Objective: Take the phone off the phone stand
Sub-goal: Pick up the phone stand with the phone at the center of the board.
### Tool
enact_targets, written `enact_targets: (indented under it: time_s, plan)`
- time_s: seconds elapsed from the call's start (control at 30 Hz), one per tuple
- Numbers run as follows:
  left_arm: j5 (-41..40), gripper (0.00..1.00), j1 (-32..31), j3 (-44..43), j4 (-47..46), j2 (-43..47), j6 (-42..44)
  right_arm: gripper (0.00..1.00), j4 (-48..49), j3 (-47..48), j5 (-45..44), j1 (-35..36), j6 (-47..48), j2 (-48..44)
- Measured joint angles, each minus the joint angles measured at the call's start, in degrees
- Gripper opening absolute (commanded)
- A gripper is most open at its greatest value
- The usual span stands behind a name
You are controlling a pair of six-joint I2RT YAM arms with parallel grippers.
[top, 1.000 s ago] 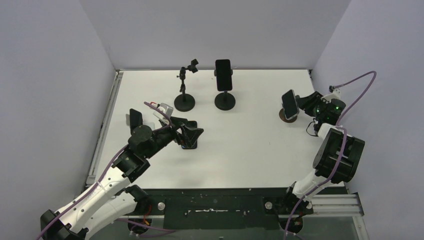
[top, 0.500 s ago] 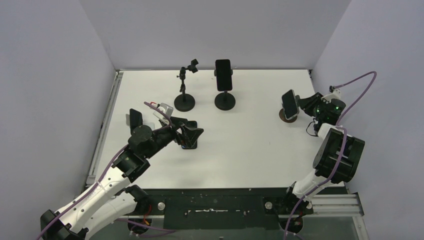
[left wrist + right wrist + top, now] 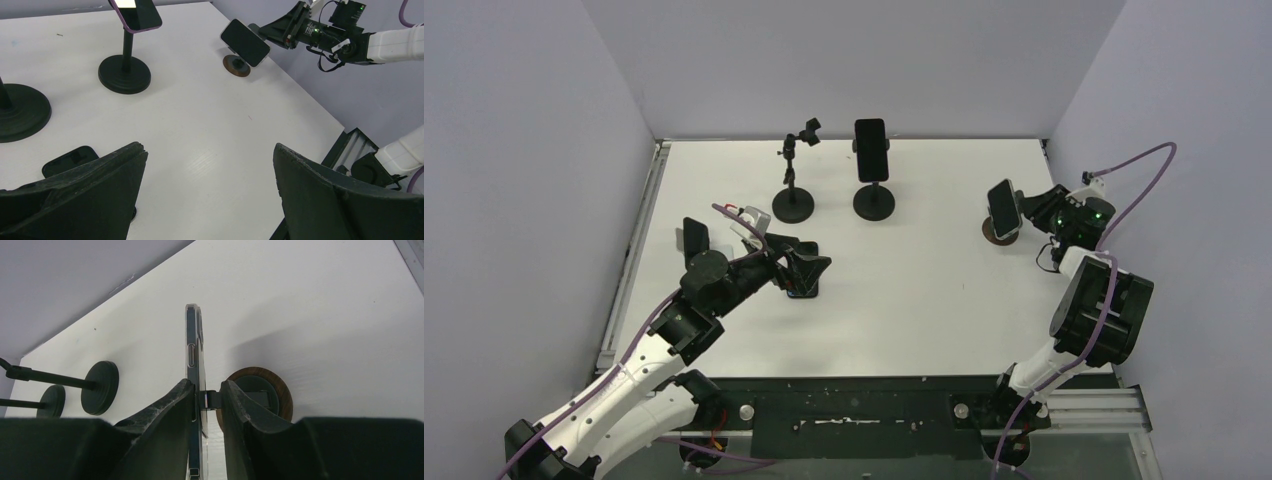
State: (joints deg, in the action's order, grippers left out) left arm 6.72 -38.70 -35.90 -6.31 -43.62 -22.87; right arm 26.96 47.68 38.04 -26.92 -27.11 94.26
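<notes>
A dark phone (image 3: 1003, 209) leans on a small stand with a round wooden base (image 3: 997, 232) at the right of the table. My right gripper (image 3: 1025, 212) reaches it from the right. In the right wrist view the phone (image 3: 193, 350) stands edge-on with my right gripper (image 3: 206, 390) closed round it. One finger lies on its left face. The other lies behind the stand's mounting arm, above the base (image 3: 281, 395). My left gripper (image 3: 210, 150) hangs wide open over another phone at centre left, far from this phone (image 3: 245, 42).
A second phone (image 3: 871, 150) sits on a tall black stand (image 3: 874, 203) at the back. Left of it is an empty stand (image 3: 794, 205). A dark phone (image 3: 70, 159) lies flat beneath my left gripper. The right wall is close behind the right arm.
</notes>
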Motion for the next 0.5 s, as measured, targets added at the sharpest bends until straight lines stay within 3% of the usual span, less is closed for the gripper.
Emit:
enact_targets:
  time_s: [0.27, 0.5]
  plan:
    - [0.0, 0.97, 0.0, 0.0, 0.0, 0.0, 0.0, 0.00, 0.1, 0.0, 0.2, 0.4, 0.5, 0.0]
    - [0.0, 0.97, 0.0, 0.1, 0.0, 0.0, 0.0, 0.00, 0.2, 0.0, 0.2, 0.7, 0.8, -0.1]
